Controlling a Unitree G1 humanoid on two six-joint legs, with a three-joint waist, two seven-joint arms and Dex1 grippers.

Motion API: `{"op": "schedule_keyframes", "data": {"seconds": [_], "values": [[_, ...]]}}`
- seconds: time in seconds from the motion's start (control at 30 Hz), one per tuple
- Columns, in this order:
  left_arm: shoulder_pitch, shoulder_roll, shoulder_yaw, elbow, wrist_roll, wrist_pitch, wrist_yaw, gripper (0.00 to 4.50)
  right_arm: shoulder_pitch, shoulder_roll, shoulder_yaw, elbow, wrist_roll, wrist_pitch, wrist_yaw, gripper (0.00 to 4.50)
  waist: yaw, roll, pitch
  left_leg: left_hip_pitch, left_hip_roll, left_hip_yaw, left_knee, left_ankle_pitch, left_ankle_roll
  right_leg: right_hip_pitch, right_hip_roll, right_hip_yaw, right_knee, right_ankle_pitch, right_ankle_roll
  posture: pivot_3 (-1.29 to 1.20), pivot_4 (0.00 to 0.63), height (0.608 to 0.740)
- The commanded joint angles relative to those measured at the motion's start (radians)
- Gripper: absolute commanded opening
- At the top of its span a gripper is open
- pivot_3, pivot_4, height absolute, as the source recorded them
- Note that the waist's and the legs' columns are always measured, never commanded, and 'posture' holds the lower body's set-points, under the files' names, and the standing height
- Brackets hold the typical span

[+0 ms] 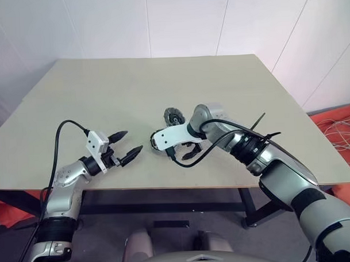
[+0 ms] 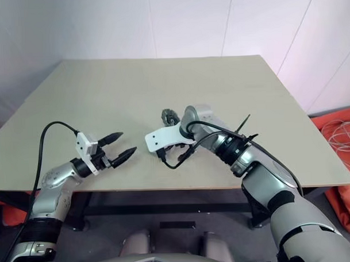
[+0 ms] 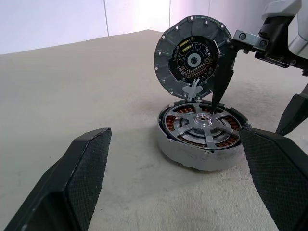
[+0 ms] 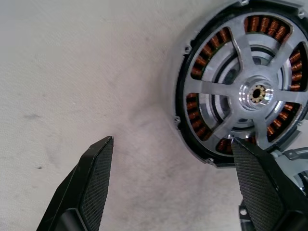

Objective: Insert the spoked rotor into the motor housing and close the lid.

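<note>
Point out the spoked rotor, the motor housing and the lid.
spoked rotor (image 4: 256, 93), right wrist view, on its central hub.
motor housing (image 3: 192, 156), left wrist view, on its outer side wall.
lid (image 3: 194, 58), left wrist view, on its black-and-white centre.

spoked rotor (image 4: 250, 94) inside motor housing (image 4: 188, 127)

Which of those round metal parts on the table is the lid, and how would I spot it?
On the beige table, find the motor housing near the right tool. The lid stands on edge just behind it. Unlike the housing's spoked rotor over copper windings, it shows a black-and-white centre.
</note>
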Motion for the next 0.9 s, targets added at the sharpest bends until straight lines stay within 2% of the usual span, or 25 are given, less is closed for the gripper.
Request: {"op": "schedule_keyframes", "data": {"seconds": [0.03,0.07,0.17,0.4,0.53,0.57,0.9], "values": [[-0.015,0.002,0.007,-0.02,-0.004,-0.02,0.002,4.5,-0.046,0.01,0.008,0.049,-0.041,-0.061,-0.032,4.38,0.0,0.0,0.0,0.0,0.0,0.0,0.0,0.0,0.0,0.0,0.0,0.0,0.0,0.0,0.0,0.0,0.0,0.74],[-0.014,0.002,0.007,-0.021,-0.004,-0.021,0.002,4.5,-0.049,0.013,0.01,0.061,-0.046,-0.072,-0.035,4.38,0.001,0.0,0.0,0.0,0.0,0.0,0.0,0.0,0.0,0.0,0.0,0.0,0.0,0.0,0.0,0.0,0.0,0.74],[-0.013,0.002,0.008,-0.021,-0.004,-0.022,0.003,4.5,-0.057,0.021,0.012,0.087,-0.06,-0.11,-0.043,3.81,0.0,0.0,0.0,0.0,0.0,0.0,0.0,0.0,0.0,0.0,0.0,0.0,0.0,0.0,0.0,0.0,0.0,0.74],[-0.012,0.001,0.007,-0.021,-0.003,-0.027,0.004,4.5,-0.061,0.042,-0.004,0.107,-0.063,-0.143,-0.045,1.39,-0.001,0.0,0.0,0.0,0.0,0.0,0.0,0.0,0.0,0.0,0.0,0.0,0.0,0.0,0.0,0.0,0.0,0.74],[-0.011,-0.001,0.007,-0.021,-0.002,-0.029,0.004,4.5,-0.056,0.047,-0.014,0.095,-0.064,-0.139,-0.033,0.16,-0.002,0.0,0.0,0.001,0.0,0.0,0.0,0.0,0.0,0.0,0.0,0.0,0.001,0.0,0.0,0.0,0.0,0.74],[-0.011,-0.001,0.007,-0.021,-0.002,-0.03,0.004,4.5,-0.055,0.048,-0.016,0.094,-0.065,-0.14,-0.034,0.01,0.0,0.0,0.0,0.001,0.0,0.0,0.0,0.0,0.0,0.0,0.0,0.0,0.002,0.0,0.0,0.0,0.0,0.74],[-0.009,-0.006,0.007,-0.019,0.0,-0.034,0.004,4.5,-0.051,0.026,-0.019,0.022,-0.08,-0.124,-0.001,0.01,0.002,0.0,0.0,0.0,0.0,0.0,0.001,0.0,0.0,0.0,-0.001,0.0,0.002,0.0,0.0,0.0,0.0,0.74]]}}
